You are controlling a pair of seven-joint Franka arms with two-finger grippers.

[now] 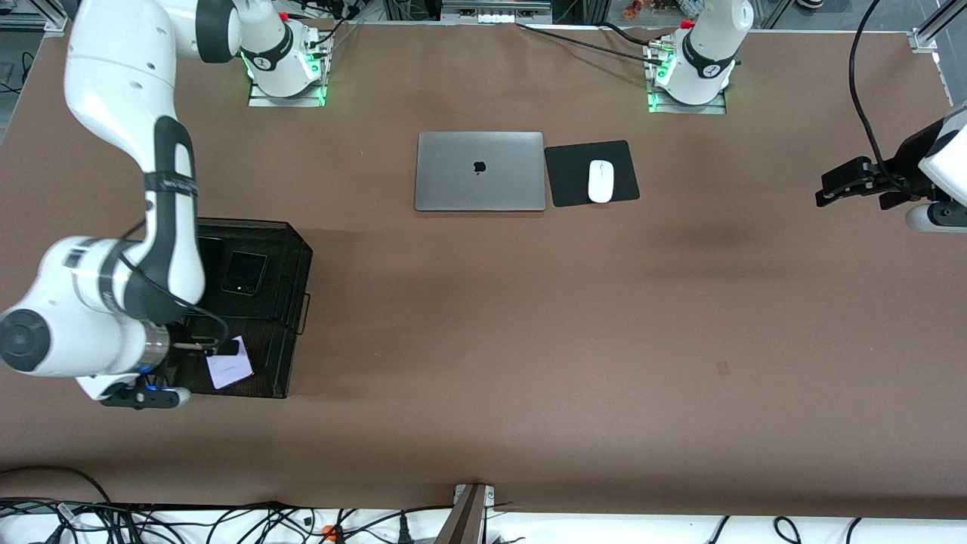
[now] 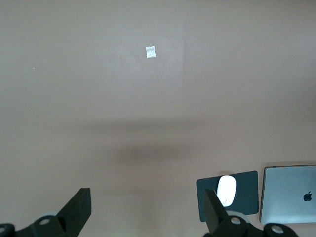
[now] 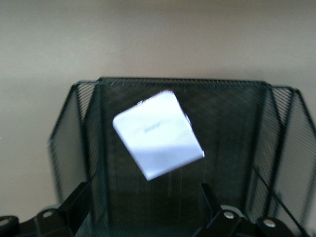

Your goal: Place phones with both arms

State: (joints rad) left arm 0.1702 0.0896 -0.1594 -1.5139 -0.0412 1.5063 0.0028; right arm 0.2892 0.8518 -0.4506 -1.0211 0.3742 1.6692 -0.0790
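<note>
A black mesh basket (image 1: 296,253) stands at the right arm's end of the table. In it lie the small squarish black phone (image 1: 244,273) and, nearer the front camera, the pale lavender-white phone (image 1: 229,367), tilted. An end of the long black slab (image 1: 211,249) shows beside the right arm; the rest is hidden. My right gripper (image 1: 217,348) is open over the basket, with the pale phone (image 3: 157,134) just past its fingertips and not held. The basket's wall (image 3: 279,133) shows in the right wrist view. My left gripper (image 1: 837,187) waits, open and empty, over the table's left-arm end (image 2: 147,210).
A shut silver laptop (image 1: 480,171) lies mid-table toward the bases, beside a white mouse (image 1: 600,181) on a black pad (image 1: 568,177). Laptop (image 2: 291,200) and mouse (image 2: 226,190) show in the left wrist view. A small tape mark (image 1: 723,368) is on the brown table.
</note>
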